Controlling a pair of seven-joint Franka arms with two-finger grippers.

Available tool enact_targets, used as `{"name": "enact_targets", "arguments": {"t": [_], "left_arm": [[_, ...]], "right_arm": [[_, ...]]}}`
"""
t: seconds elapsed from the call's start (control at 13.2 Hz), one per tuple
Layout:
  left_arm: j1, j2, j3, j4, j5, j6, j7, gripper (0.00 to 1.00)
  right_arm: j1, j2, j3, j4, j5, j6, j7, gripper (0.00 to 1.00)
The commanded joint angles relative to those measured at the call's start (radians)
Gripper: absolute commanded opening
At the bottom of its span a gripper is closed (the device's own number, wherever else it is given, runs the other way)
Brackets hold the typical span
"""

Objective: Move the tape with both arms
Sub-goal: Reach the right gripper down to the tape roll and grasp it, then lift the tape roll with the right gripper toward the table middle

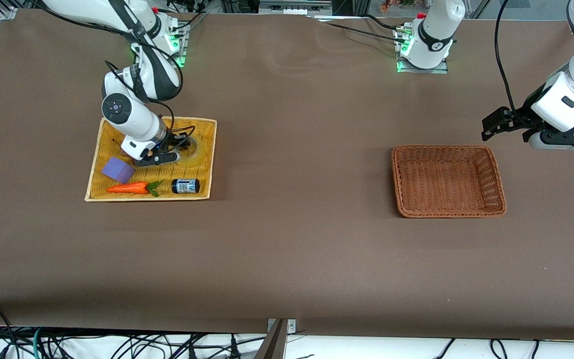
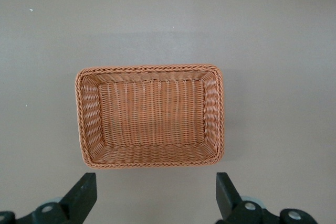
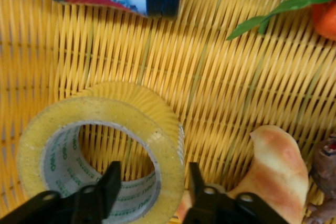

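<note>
Yellowish tape [image 3: 100, 150] lay flat in the yellow tray [image 1: 202, 164], and my right gripper [image 3: 152, 187] had its jaws apart astride one side of the ring: one finger inside the grey-white core, the other outside the wall, not yet pinched as far as I could tell. The hole pointed upward, so I judged a squeeze across that wall was the move in hand. Beside it in the tray sat a bread-like piece [image 3: 275, 166]; nearer the front camera lay a purple block [image 1: 117, 170], a carrot [image 1: 130, 188] and a small dark jar [image 1: 185, 186]. My left gripper [image 2: 155, 195] waited, jaws apart, above the bench [image 1: 287, 249] beside the brown basket [image 1: 497, 184], which held nothing, well apart toward the left arm's end.
</note>
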Motion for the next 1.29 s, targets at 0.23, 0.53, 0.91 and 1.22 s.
{"name": "enact_targets", "arguments": {"t": [0.23, 0.53, 0.91, 1.22], "left_arm": [[0.006, 0.007, -0.003, 0.022, -0.018, -0.019, 0.016, 1.00], [0.006, 0.007, -0.004, 0.022, -0.018, -0.020, 0.016, 1.00], [0.006, 0.007, -0.003, 0.022, -0.020, -0.019, 0.016, 1.00], [0.006, 0.007, -0.004, 0.022, -0.020, -0.020, 0.016, 1.00]], "right_arm": [[-0.008, -0.022, 0.000, 0.043, -0.001, -0.013, -0.032, 0.00], [-0.008, -0.031, 0.002, 0.205, -0.004, -0.219, -0.026, 0.00], [0.119, 0.048, 0.026, 0.495, 0.002, -0.462, 0.136, 0.00], [0.335, 0.204, 0.026, 0.653, 0.000, -0.449, 0.487, 0.00]]}}
